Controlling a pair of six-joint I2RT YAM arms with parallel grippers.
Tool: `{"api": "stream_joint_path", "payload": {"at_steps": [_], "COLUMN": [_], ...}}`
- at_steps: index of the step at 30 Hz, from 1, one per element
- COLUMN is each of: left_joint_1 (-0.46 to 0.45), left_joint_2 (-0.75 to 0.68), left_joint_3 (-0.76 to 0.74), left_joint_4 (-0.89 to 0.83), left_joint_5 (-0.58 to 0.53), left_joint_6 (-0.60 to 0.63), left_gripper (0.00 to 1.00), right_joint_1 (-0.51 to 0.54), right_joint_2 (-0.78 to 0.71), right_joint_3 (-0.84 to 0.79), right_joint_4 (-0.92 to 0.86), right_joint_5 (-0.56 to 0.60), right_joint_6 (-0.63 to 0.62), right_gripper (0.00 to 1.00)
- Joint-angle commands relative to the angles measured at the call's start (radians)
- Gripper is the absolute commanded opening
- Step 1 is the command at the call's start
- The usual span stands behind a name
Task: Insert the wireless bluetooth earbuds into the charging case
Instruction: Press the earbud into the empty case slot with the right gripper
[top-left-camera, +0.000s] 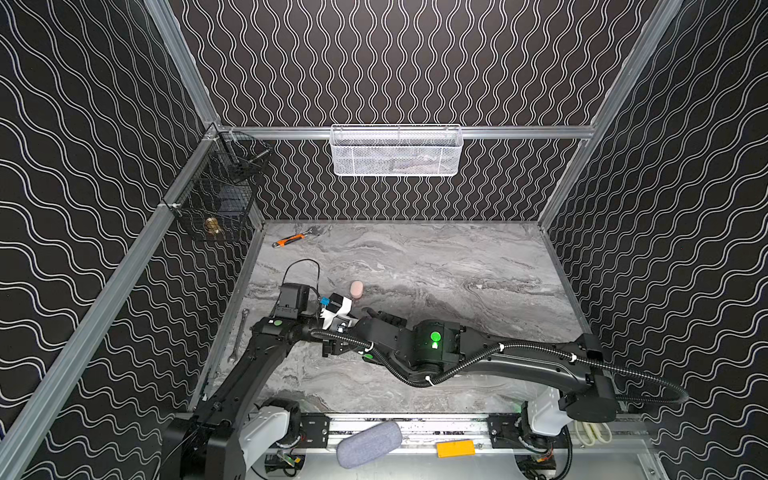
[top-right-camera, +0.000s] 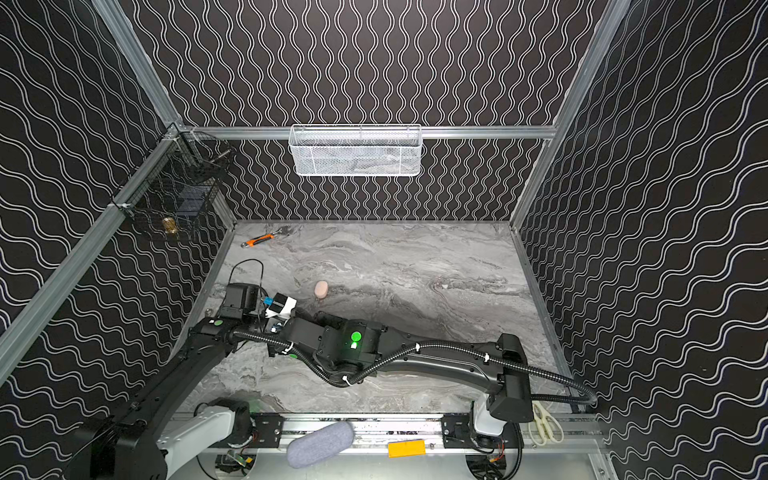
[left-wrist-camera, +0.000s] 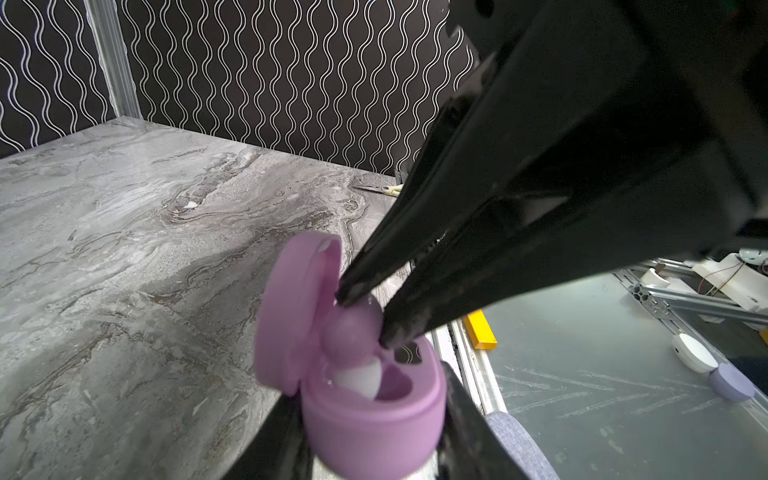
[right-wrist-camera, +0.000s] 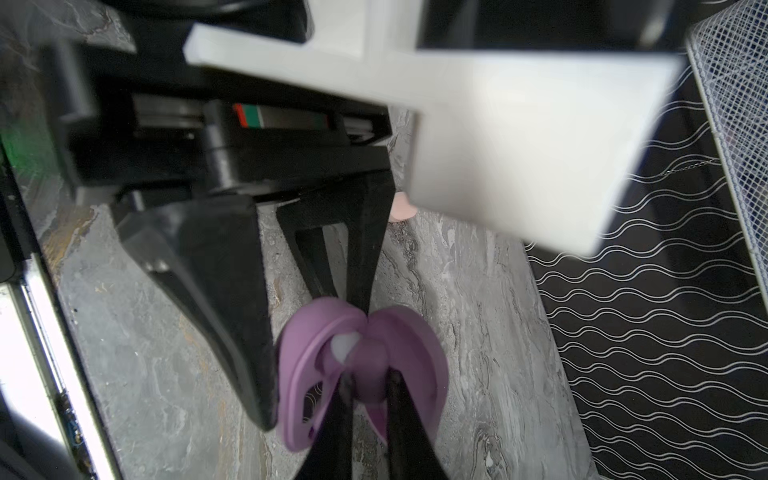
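The lilac charging case stands with its lid swung open. My left gripper is shut on its base, one finger on each side. A lilac earbud with a white tip points down into the case's well. My right gripper is shut on that earbud from above. The right wrist view shows the same: the earbud pinched by the right gripper between the case base and lid. In both top views the crossed arms hide the case and earbud.
A closed peach-pink case lies on the marble table just beyond the arms. An orange-handled tool lies at the back left and a wrench along the left edge. A grey pouch and a yellow block sit on the front rail.
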Motion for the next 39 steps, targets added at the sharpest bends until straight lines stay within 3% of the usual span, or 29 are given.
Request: {"api": "stream_joint_path", "payload": {"at_steps": [1,39], "left_joint_1": [-0.001,-0.003], "left_joint_2": [-0.001,-0.015], "left_joint_3": [0.008,0.014], "left_joint_4": [-0.008,-0.049], "left_joint_5": [0.021,0.033], "left_joint_6": [0.03,0.073], "left_gripper": [0.38,0.38], "right_joint_1": [0.004,0.015], "right_joint_2": [-0.01,-0.014], "right_joint_3": [-0.006,-0.052], "right_joint_4": [0.037,0.068], "right_joint_5": [-0.015,-0.01], "right_joint_6": [-0.006,-0.056], "right_gripper": [0.15,0.14]}}
